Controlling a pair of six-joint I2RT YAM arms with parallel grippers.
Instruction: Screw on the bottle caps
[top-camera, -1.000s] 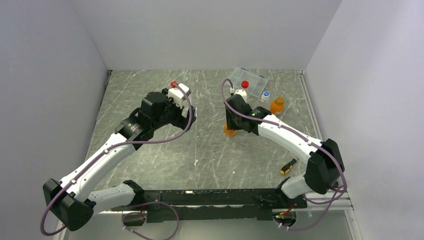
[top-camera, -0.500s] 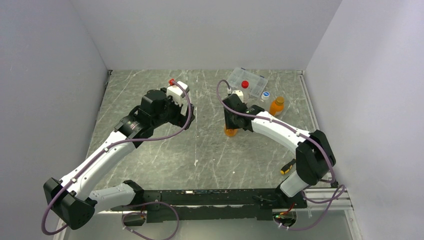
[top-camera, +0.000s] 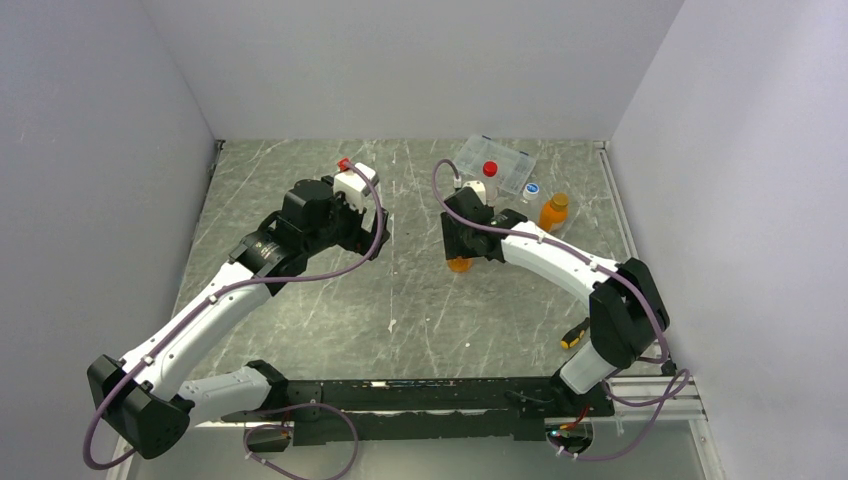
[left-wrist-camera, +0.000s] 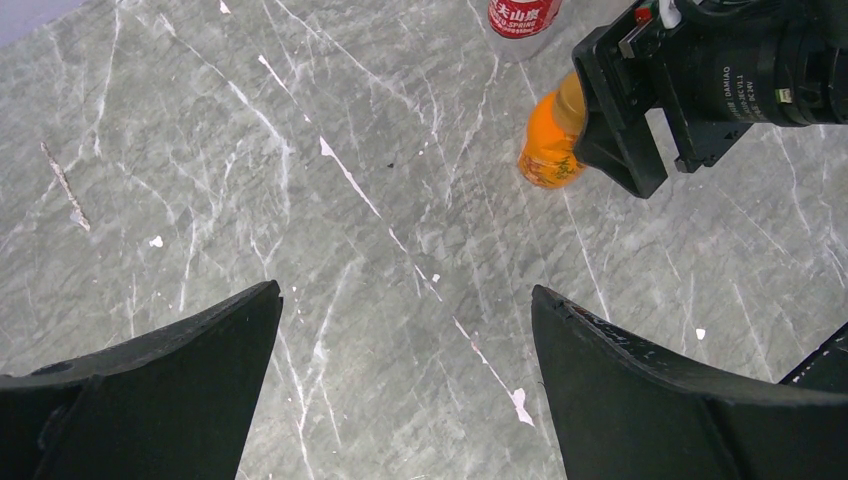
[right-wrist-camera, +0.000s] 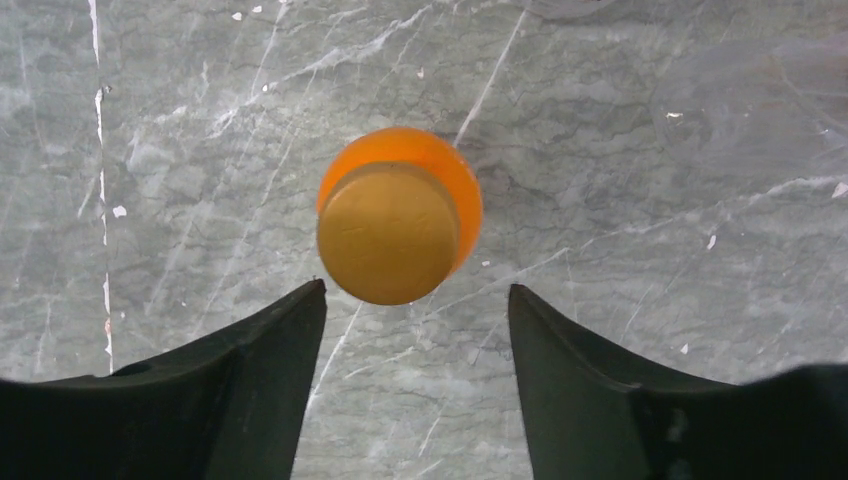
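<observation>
An orange bottle stands upright on the marble table with a golden-tan cap on its neck. My right gripper is open just above it, one finger on each side, not touching. In the top view the right gripper hides most of this bottle. The bottle also shows in the left wrist view. A second orange bottle, a clear red-capped bottle with a red label and a tiny blue-capped bottle stand behind. My left gripper is open and empty over bare table.
A clear flat compartment box lies at the back right behind the bottles. A yellow-and-black screwdriver lies at the front right near the right arm's base. Grey walls close the table on three sides.
The right arm's elbow has swung left and its wrist has shifted slightly left over the orange bottle. The left arm has barely moved.
</observation>
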